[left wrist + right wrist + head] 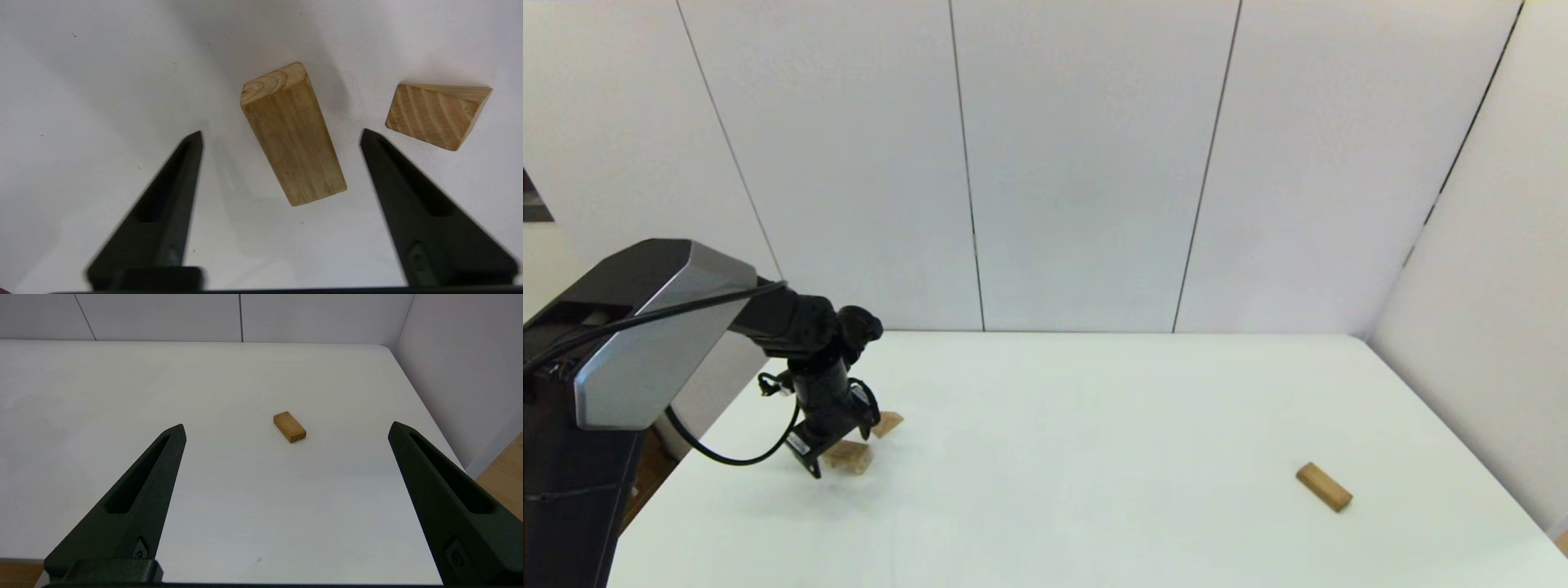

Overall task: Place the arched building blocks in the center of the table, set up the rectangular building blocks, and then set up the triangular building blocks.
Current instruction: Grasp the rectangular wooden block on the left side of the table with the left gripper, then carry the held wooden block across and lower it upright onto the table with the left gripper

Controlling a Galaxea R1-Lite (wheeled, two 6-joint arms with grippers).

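Left end effector (281, 136) hangs wide open over the wooden block (292, 134) near the table's (1094, 425) left edge, holding nothing; wedge (435, 116) just beside.

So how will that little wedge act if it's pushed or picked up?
The wedge is probably stiff and light: it is small, solid, grained wood. Lying on a flat face on the smooth table, it should slide rather than roll. Its sloped faces might squirt out of jaws unless gripped on the two parallel ends.
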